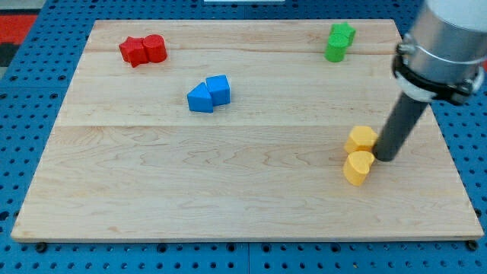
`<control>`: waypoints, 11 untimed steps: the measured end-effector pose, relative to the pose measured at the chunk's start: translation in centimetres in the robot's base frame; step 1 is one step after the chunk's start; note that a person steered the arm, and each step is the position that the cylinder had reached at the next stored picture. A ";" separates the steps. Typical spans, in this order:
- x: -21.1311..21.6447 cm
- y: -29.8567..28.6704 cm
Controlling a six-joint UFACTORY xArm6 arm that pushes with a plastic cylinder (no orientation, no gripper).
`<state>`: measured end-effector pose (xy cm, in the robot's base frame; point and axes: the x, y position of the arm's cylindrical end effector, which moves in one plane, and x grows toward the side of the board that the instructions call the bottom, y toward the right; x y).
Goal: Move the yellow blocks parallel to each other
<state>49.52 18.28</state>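
Yellow blocks sit together at the view's right, low on the wooden board (228,183): a yellow hexagonal block (361,139) above and a yellow heart-shaped block (358,167) just below it, the two touching or nearly so. My tip (386,158) is just beside them on the view's right, level with the seam between the pair — whether it actually touches either one I cannot tell. The rod ends plainly, with no claw to open or close, and it has hold of nothing.

Further out, two blue blocks (208,94) lie pressed together left of the board's middle. Two red blocks (142,50) sit side by side near the top left corner, and two green blocks (339,40) — one star-shaped — are stacked close at the top right. A blue pegboard (23,137) surrounds the board.
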 end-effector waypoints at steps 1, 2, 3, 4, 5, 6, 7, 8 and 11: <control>-0.1 1.0; 1.6 5.9; 4.4 5.5; 5.9 1.0; 4.4 -3.7; 0.8 -5.3; -1.9 -7.6; -2.3 -6.9; -3.3 -4.0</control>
